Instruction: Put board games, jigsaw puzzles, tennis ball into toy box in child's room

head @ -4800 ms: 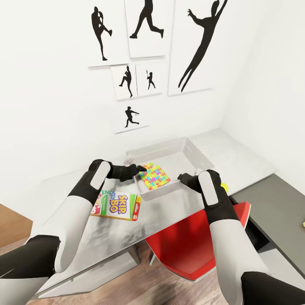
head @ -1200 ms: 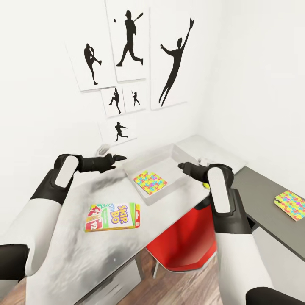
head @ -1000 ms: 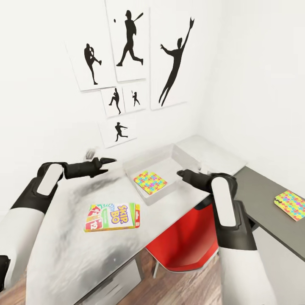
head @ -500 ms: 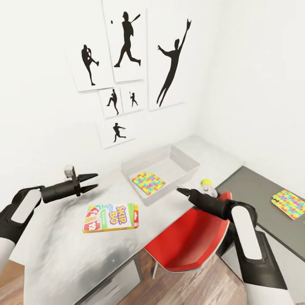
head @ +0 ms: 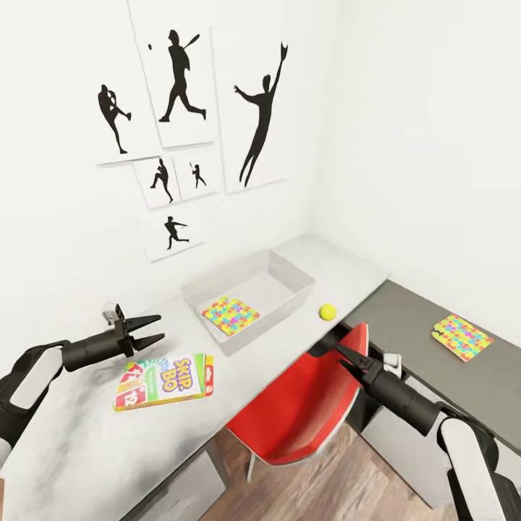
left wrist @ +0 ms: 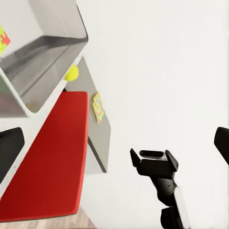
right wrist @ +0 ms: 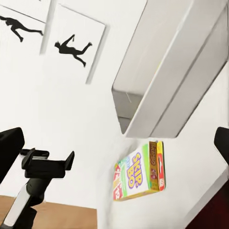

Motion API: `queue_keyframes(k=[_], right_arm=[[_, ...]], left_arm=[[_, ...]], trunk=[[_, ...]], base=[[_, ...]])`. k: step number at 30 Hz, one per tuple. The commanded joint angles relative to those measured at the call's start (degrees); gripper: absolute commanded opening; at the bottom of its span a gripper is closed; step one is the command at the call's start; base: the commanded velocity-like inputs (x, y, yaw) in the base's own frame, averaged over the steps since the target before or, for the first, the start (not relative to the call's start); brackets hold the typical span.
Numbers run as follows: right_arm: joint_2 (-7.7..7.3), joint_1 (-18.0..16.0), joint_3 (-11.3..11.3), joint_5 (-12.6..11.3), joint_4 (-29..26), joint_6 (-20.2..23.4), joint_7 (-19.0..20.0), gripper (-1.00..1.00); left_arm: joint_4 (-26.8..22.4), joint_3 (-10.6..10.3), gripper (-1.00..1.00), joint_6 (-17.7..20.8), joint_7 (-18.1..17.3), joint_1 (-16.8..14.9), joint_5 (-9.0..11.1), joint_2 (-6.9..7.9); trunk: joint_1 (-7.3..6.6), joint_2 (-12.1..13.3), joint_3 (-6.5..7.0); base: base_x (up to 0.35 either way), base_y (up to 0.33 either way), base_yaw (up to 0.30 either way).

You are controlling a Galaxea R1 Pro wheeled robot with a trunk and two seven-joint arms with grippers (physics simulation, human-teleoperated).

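You have backed both arms away from the toy box (head: pixel 250 295), one jigsaw puzzle (head: pixel 230 315) inside it, so your left gripper (head: pixel 148 329) and right gripper (head: pixel 346 356), jaws apart and empty, can next take the SKIP BO box (head: pixel 165 380) or tennis ball (head: pixel 327 312) beside it.

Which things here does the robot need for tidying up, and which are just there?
For tidying:
toy box
jigsaw puzzle in the box
second jigsaw puzzle on the dark desk
SKIP BO game
tennis ball
table

Just there:
red chair
baseball pictures
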Motion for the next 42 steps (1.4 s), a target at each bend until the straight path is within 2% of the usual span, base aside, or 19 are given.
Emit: queue_keyframes(k=[1, 2, 5, 12, 34, 42], right_arm=[[-0.19, 0.2, -0.3, 0.2, 0.0, 0.2, 1.5, 1.00], [-0.68, 0.6, -0.6, 0.3, 0.0, -0.1, 3.2, 1.00], [-1.33, 1.0, -0.8, 0.4, 0.2, -0.3, 5.0, 1.00], [-1.79, 1.2, -1.0, 0.7, 0.3, -0.5, 6.1, 1.00], [-1.95, 1.3, -1.2, 0.9, 0.4, -0.7, 6.2, 1.00], [-2.01, 1.3, -1.2, 0.9, 0.4, -2.3, 6.2, 1.00]], left_arm=[[-0.3, -0.1, 1.00, 0.2, -0.4, 0.0, 0.1, 0.06], [-0.7, -0.1, 1.00, 0.3, -0.9, 0.1, 0.0, 0.07], [-1.1, -0.2, 1.00, 0.3, -1.8, 0.3, -0.2, 0.05], [-1.3, -0.1, 1.00, 0.3, -2.4, 0.5, -0.3, 0.26], [-1.3, -0.1, 1.00, 0.3, -2.6, 0.7, -0.3, 0.34], [-1.3, -0.1, 1.00, 0.3, -2.6, 0.7, -0.3, 0.34]], trunk=[[0.04, -0.1, -0.03], [0.04, -0.1, 0.04], [0.04, -0.1, 0.24], [0.04, -0.1, 0.73], [0.04, -0.1, 1.11], [0.04, -0.1, 1.37]], base=[[0.000, -0.204, -0.176], [0.000, -0.225, -0.177], [0.000, -0.168, -0.178], [-0.002, -0.051, -0.182], [-0.034, 0.014, -0.045], [-0.018, 0.000, -0.131]])
